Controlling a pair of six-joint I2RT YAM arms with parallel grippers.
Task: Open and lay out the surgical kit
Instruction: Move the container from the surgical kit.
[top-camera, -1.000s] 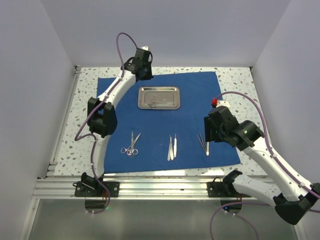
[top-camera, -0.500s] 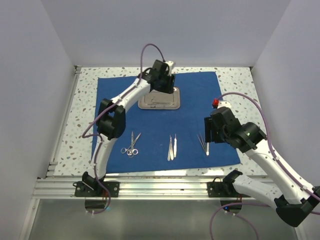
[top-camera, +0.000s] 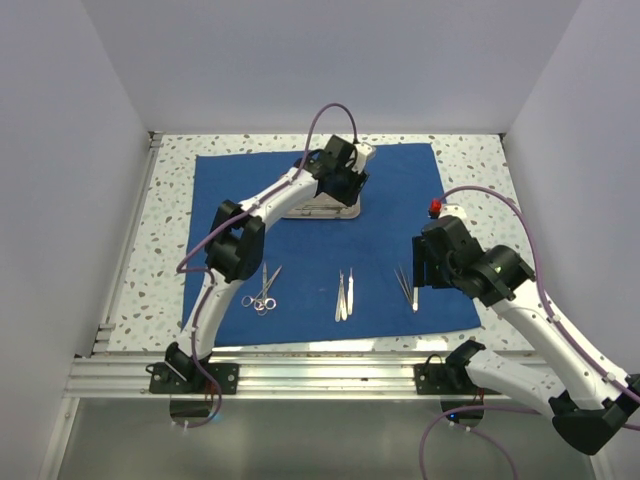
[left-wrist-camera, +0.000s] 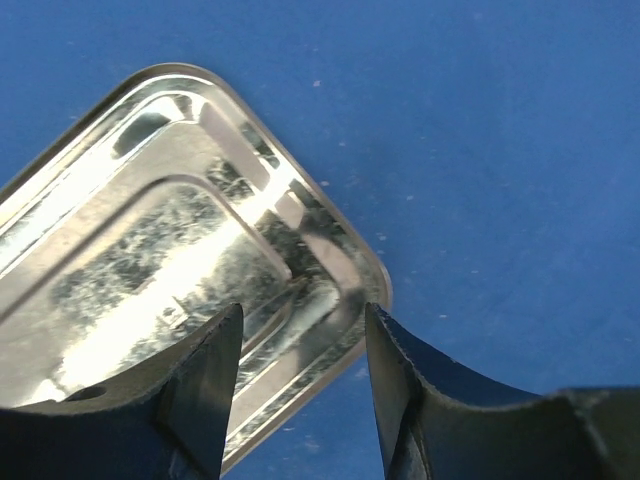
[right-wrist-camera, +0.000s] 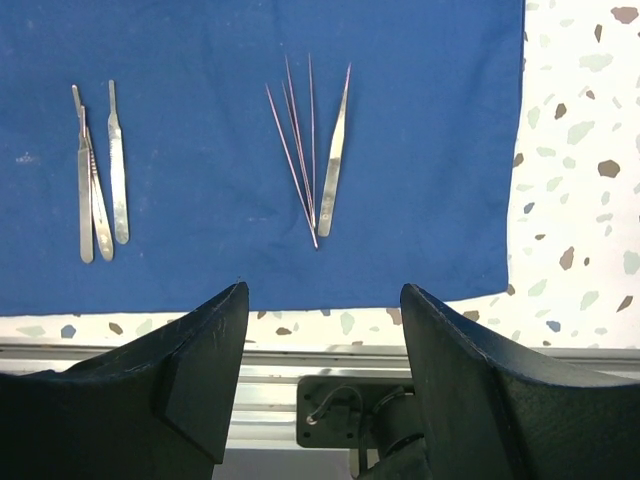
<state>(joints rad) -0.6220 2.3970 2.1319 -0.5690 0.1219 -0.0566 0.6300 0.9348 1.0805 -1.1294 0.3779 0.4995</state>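
Since a second ago the left arm has swung from beyond the far-left corner of the small shiny rectangular steel tray (left-wrist-camera: 300, 190) to a spot over its right end; the right arm has barely shifted.

The left gripper (left-wrist-camera: 302, 322) now hangs just above the tray's corner with its jaws apart and nothing between them. The right gripper (right-wrist-camera: 325, 295) is also parted and empty, hovering to the near-right of the tray over the thin silver tweezers (right-wrist-camera: 315, 150).

The royal-blue cloth wrap (top-camera: 400, 190) lies spread flat under the tray. The ring-handled silver scissors (top-camera: 262, 290) are near-left of the tray, and the flat silver handles (right-wrist-camera: 98, 180) sit straight toward me from it.

My worry is the grip. That rim is thin and polished, so jaws closing on the corner could skate off or kick the tray sideways. A dragged tray would bunch the cloth and disturb the rows already laid out.

I cannot tell through the glare whether anything thin lies inside; if it does, a tilted lift would spill it. From above, the arm hides most of the tray, so I have only the wrist view.
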